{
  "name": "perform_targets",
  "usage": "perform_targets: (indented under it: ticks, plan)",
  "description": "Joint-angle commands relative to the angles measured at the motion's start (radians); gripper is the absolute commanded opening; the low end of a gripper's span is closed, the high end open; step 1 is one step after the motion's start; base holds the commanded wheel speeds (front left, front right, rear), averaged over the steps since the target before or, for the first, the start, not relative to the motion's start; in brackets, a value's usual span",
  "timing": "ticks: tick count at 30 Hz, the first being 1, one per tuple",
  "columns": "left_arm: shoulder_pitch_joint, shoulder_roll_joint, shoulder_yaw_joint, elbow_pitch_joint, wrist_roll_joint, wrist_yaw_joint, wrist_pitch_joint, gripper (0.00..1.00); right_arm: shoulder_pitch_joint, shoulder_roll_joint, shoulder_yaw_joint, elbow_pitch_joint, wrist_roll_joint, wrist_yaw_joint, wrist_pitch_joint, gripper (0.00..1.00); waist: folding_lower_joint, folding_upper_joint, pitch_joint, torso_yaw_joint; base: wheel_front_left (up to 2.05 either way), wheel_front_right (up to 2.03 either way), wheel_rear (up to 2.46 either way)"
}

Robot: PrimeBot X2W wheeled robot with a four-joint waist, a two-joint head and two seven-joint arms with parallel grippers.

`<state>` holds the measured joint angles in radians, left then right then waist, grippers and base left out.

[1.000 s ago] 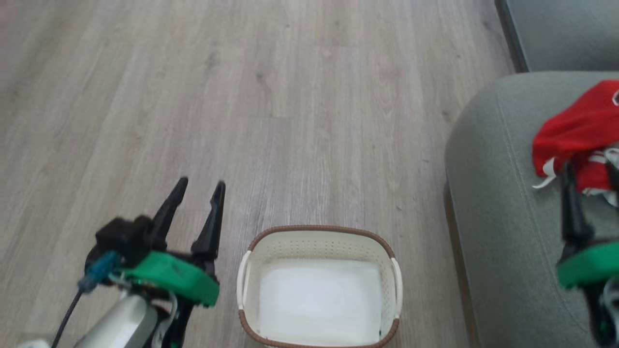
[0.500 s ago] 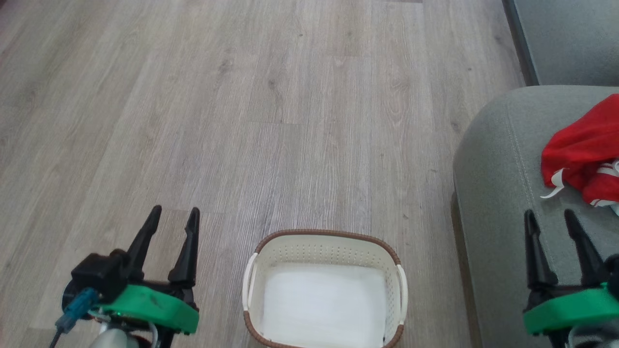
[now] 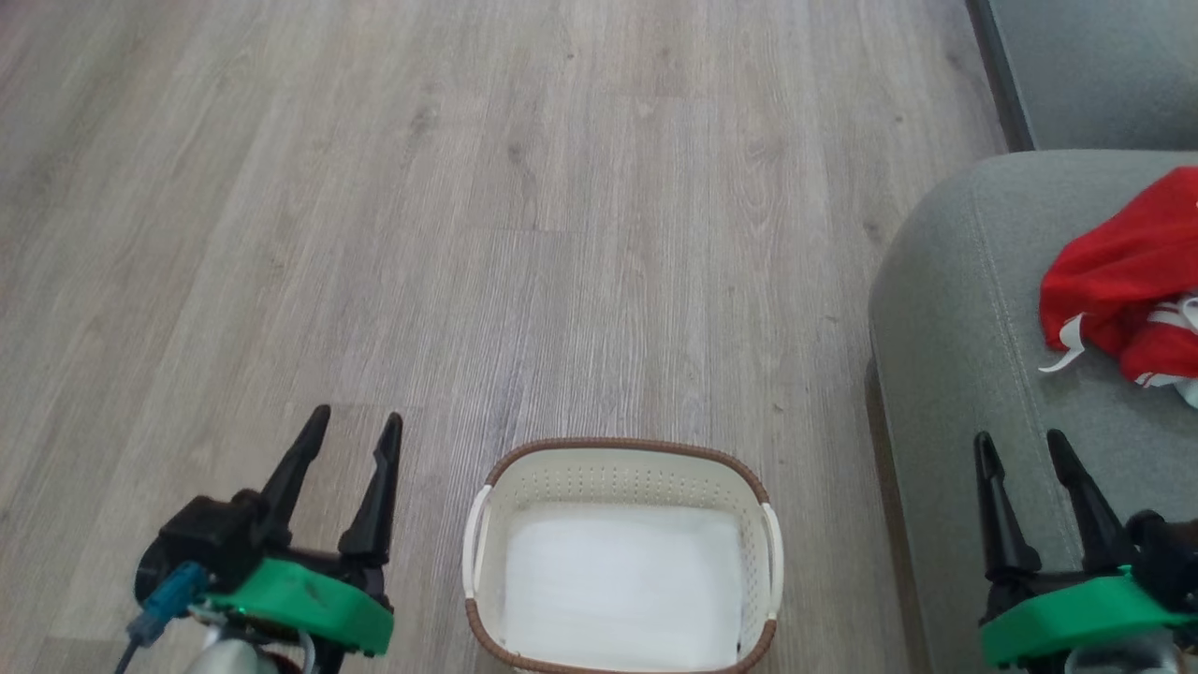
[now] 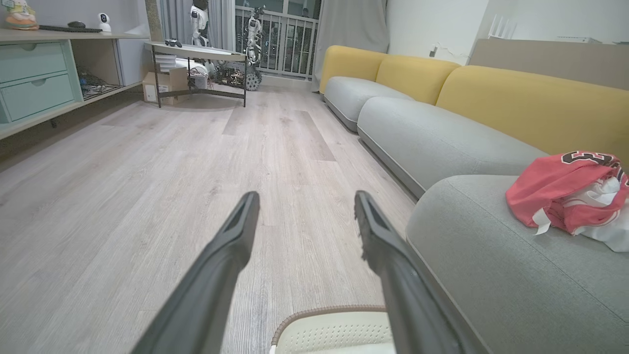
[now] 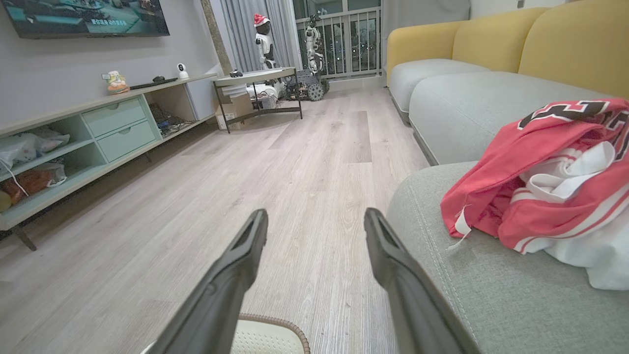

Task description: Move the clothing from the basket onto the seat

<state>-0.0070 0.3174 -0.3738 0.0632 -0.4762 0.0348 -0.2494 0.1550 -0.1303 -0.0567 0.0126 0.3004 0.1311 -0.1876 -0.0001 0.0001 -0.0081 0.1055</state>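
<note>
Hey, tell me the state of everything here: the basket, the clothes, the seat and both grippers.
basket: upright on the floor, nothing inside.
clothing: crumpled in a heap on the seat.
seat: bearing the clothing heap.
left gripper: open, holding nothing.
right gripper: open, holding nothing.

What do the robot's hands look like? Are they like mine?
The left gripper and right gripper each have two long, pointed black fingers on a bright green base. The left one also carries a blue plug with a dark cable, above a silvery forearm.
</note>
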Motion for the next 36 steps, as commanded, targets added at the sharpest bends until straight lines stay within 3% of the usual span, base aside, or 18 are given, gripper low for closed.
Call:
perform_targets:
  ticks: [1, 26, 27, 36]
  plan:
    - [-0.047, 0.003, 0.051, -0.024, 0.012, -0.008, -0.012, 1.00, -0.047, -0.023, 0.024, -0.024, 0.004, 0.000, -0.013, 1.00, 0.0001, -0.0001, 0.005, -0.002, 0.00, 0.00, 0.00]
    - [-0.058, -0.037, 0.083, 0.027, 0.042, -0.070, -0.012, 1.00, -0.084, -0.024, 0.059, 0.021, 0.020, 0.000, -0.034, 1.00, 0.0001, -0.0001, 0.024, -0.014, 0.00, 0.00, 0.00]
    - [-0.006, -0.044, 0.035, 0.054, 0.034, -0.070, 0.000, 0.00, -0.033, -0.001, 0.035, 0.054, 0.013, 0.000, -0.021, 0.00, 0.0001, -0.0001, 0.024, -0.014, 0.00, 0.00, 0.00]
    - [0.006, -0.061, 0.044, 0.099, -0.026, -0.074, 0.019, 0.00, -0.033, 0.007, 0.037, 0.101, 0.079, 0.000, -0.007, 0.00, 0.0001, -0.0001, 0.024, -0.019, 0.00, 0.00, 0.00]
